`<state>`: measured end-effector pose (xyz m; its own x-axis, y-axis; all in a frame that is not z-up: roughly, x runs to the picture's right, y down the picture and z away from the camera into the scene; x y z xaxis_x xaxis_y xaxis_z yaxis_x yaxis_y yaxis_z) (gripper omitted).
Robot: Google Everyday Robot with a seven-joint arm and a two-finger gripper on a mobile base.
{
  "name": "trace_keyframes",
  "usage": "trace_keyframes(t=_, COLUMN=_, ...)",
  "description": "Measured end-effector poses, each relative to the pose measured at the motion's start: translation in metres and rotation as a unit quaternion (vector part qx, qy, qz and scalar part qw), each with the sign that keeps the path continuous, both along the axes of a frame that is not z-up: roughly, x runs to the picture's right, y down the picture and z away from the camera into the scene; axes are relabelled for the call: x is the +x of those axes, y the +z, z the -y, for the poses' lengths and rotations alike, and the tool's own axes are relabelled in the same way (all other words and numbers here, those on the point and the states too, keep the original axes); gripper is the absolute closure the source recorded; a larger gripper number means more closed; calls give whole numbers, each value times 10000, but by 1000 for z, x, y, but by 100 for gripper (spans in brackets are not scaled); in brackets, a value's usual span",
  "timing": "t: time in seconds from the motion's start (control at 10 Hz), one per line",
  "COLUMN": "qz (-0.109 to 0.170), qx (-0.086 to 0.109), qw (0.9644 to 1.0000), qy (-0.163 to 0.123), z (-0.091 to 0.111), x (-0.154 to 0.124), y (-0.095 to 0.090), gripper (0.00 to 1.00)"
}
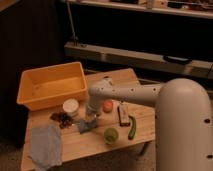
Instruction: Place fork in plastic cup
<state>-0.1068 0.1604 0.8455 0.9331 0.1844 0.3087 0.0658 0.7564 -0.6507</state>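
Green plastic cup (111,135) near gripper (90,119) | gripper @ blue sponge (84,126); open/shut can't tell

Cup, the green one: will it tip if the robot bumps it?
The cup looks low and round, so it would probably slide, not tip. Small plastic, so likely light. The claw hangs up-left of it, over the sponge.

yellow bin (50,87) at the back left corner of the table (80,146); white tub (70,106) before it; grey cloth (46,145) at the front left corner; blue sponge (85,126) mid-table beneath the gripper (91,118); orange disc (108,105) and green vegetable (132,128) nearer the right edge.
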Motion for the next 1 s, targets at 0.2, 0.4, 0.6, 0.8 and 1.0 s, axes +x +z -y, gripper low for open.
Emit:
trace_keyframes(t=0.2, qz=-1, qx=43, qw=10000, qy=-44, z=0, x=2, y=-11, gripper=54)
trace_keyframes(t=0.4, qz=81, qx=95, qw=9998, qy=-177, z=-4, x=2, y=-35, gripper=54)
trace_keyframes(t=0.6, qz=187, qx=81, qw=9993, qy=-328, z=-15, x=0, y=-58, gripper=54)
trace_keyframes(t=0.8, qz=206, qx=62, qw=9993, qy=-313, z=-24, x=6, y=-75, gripper=54)
trace_keyframes(t=1.0, qz=176, qx=45, qw=9996, qy=-209, z=-17, x=4, y=-71, gripper=54)
